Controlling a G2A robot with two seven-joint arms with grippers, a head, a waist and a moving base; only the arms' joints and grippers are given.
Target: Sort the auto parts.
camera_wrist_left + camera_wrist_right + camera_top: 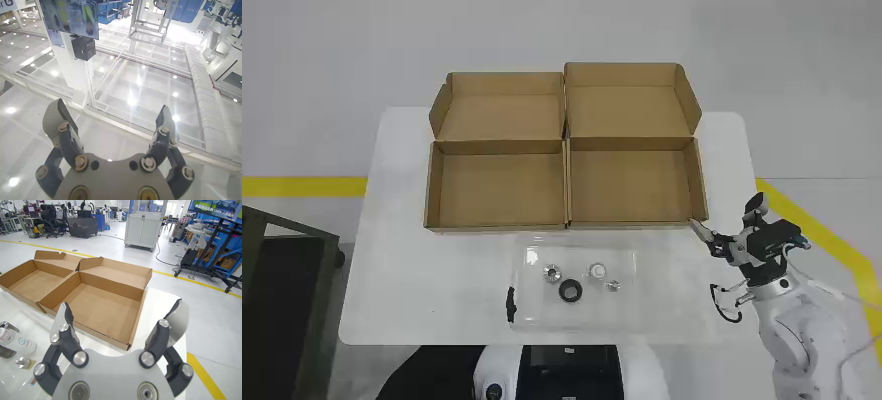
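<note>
- Parts sit together in a clear tray point(624, 303) at the 6 o'clock edge of the desk point(402, 250). Among them are a black ring point(570, 291), a metal piece point(551, 273) and a white piece point(596, 270). None has been sorted yet.
- A dark piece point(510, 303) lies at the tray's 9 o'clock rim. What it is cannot be told.
- Two open cardboard boxes fill the 12 o'clock half of the desk, the left box point(497, 190) touching the right box point(630, 185). Their lids are folded back (likely so a tool can come straight down without catching a flap), and both are bare inside.
- The right tool point(726, 218) hangs at about 3 o'clock, just off the right box's near corner, with its jaws spread and nothing between them. From there, the right wrist view takes in the right box point(98, 306) and the white piece point(11, 340) beyond the right tool point(122, 306).
- The left tool point(112, 105) points up at the ceiling, released and holding nothing; it looks parked away from the work.
- My judgement: the sort is at its start, and the right arm is the one better placed to go for the tray first.
</note>
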